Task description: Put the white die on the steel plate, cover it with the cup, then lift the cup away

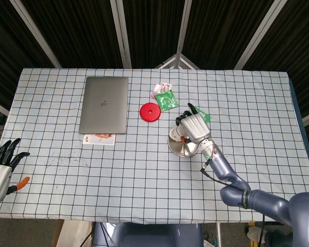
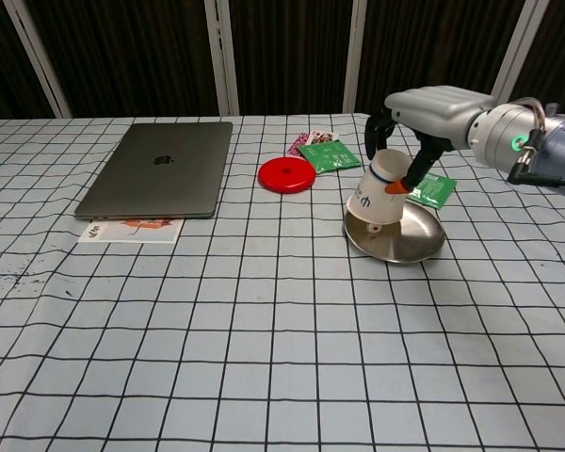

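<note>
In the chest view my right hand (image 2: 431,105) grips the upturned white paper cup (image 2: 375,196) from above. The cup is tilted, its rim raised just over the left side of the steel plate (image 2: 416,241). From the head view the same hand (image 1: 194,126) covers the cup above the plate (image 1: 182,150). I can make out the white die in the chest view, on the plate just under the cup's raised rim. My left hand (image 1: 2,163) hangs at the table's near left corner, fingers apart, holding nothing.
A closed grey laptop (image 2: 160,177) lies at the back left with a printed card (image 2: 132,231) at its near edge. A red disc (image 2: 286,174) and green packets (image 2: 328,155) lie behind the plate. Another green packet (image 2: 435,188) touches the plate's far right.
</note>
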You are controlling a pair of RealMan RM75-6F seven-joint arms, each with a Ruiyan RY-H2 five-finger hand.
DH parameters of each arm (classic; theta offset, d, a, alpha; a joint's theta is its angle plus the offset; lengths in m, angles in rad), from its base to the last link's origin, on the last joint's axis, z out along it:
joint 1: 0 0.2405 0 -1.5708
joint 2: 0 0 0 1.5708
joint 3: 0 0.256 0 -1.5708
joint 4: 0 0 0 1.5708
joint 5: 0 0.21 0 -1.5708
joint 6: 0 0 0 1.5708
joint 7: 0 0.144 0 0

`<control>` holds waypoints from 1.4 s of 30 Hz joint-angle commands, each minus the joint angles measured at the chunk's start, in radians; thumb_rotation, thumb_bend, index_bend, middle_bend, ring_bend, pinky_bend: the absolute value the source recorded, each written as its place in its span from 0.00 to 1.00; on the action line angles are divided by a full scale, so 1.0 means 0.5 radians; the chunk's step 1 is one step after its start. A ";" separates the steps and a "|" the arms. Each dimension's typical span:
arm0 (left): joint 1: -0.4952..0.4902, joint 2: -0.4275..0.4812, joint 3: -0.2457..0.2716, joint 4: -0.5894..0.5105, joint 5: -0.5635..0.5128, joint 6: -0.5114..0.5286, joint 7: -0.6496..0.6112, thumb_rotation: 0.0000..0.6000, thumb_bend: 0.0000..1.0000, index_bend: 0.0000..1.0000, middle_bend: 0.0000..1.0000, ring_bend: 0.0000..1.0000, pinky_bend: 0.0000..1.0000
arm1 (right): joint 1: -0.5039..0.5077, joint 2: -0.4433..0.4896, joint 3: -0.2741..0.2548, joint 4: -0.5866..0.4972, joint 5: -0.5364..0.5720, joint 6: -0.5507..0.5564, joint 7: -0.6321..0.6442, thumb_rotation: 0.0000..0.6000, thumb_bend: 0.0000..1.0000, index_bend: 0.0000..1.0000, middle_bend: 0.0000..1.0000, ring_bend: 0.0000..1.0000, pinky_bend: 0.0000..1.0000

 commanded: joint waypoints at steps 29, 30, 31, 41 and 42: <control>-0.007 -0.014 0.012 -0.031 -0.001 -0.027 0.066 1.00 0.28 0.28 0.00 0.00 0.13 | -0.106 0.265 -0.176 -0.375 -0.148 -0.013 -0.083 1.00 0.34 0.51 0.50 0.27 0.00; -0.007 -0.013 0.012 -0.032 -0.001 -0.026 0.065 1.00 0.28 0.28 0.00 0.00 0.13 | -0.105 0.269 -0.179 -0.397 -0.155 -0.012 -0.093 1.00 0.34 0.51 0.50 0.27 0.00; -0.007 -0.013 0.011 -0.032 -0.001 -0.026 0.065 1.00 0.27 0.28 0.00 0.00 0.13 | -0.102 0.270 -0.182 -0.417 -0.161 -0.013 -0.104 1.00 0.34 0.51 0.50 0.27 0.00; -0.006 -0.006 0.012 -0.028 0.002 -0.020 0.046 1.00 0.27 0.28 0.00 0.00 0.13 | -0.053 0.191 -0.125 -0.437 -0.132 -0.037 -0.094 1.00 0.34 0.51 0.50 0.27 0.00; -0.005 -0.005 0.011 -0.028 0.002 -0.019 0.044 1.00 0.27 0.28 0.00 0.00 0.13 | -0.046 0.177 -0.114 -0.420 -0.121 -0.043 -0.084 1.00 0.34 0.51 0.50 0.27 0.00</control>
